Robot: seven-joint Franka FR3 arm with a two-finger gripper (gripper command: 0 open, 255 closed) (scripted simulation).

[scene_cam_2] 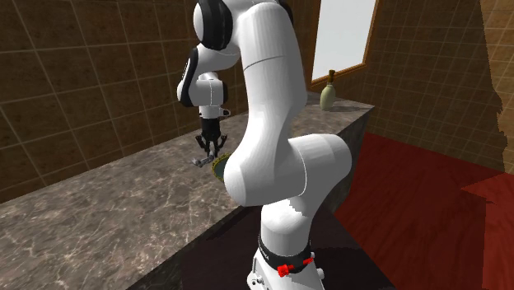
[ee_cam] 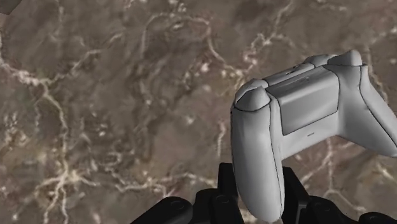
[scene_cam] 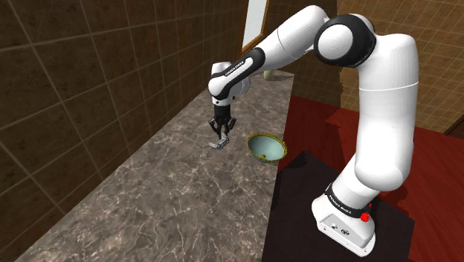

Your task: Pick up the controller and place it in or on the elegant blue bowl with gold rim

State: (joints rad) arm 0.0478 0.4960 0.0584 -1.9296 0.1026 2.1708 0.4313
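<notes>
A light grey game controller (ee_cam: 299, 127) hangs above the marble counter, one of its handles clasped between my black fingers (ee_cam: 227, 184). In the shoulder view my gripper (scene_cam: 221, 141) holds the controller (scene_cam: 217, 144) just above the counter, a short way to the left of the bowl (scene_cam: 266, 147). The bowl is pale blue inside with a gold rim and sits near the counter's edge. In the second exterior view the gripper (scene_cam_2: 211, 151) and the controller (scene_cam_2: 201, 161) hang over the counter, and the bowl (scene_cam_2: 219, 168) is mostly hidden behind my white arm.
The brown marble counter (scene_cam: 149, 201) runs along a dark tiled wall (scene_cam: 82, 82). A small vase (scene_cam_2: 329, 92) stands at the counter's far end below a bright window. Red floor (scene_cam_2: 412, 198) lies beyond the counter's edge, and my stand (scene_cam: 342, 216) is beside it.
</notes>
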